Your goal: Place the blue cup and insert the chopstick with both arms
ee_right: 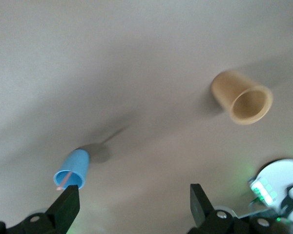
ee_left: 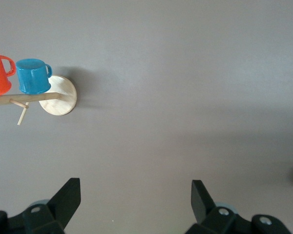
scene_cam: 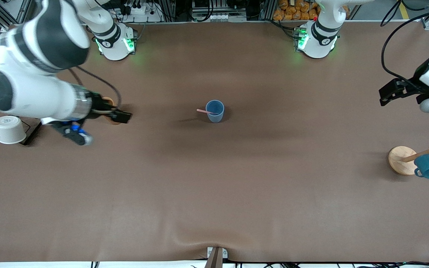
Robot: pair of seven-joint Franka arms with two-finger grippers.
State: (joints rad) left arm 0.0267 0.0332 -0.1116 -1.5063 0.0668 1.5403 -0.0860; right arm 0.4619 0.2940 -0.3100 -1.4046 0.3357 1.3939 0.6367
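Chopstick [scene_cam: 204, 111] in blue cup [scene_cam: 215, 111] mid-table — both jaws released, well apart from it

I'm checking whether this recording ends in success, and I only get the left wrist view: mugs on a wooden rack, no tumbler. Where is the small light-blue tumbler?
Observer: The small light-blue tumbler stands upright mid-table, with nothing gripping it.
Operator: Anything in it?
Observer: The thin pale pink chopstick is in it, its end leaning out over the rim toward the right arm's end.
Operator: Right gripper?
Observer: The right gripper is open and empty, above the table near a brown wooden cup.
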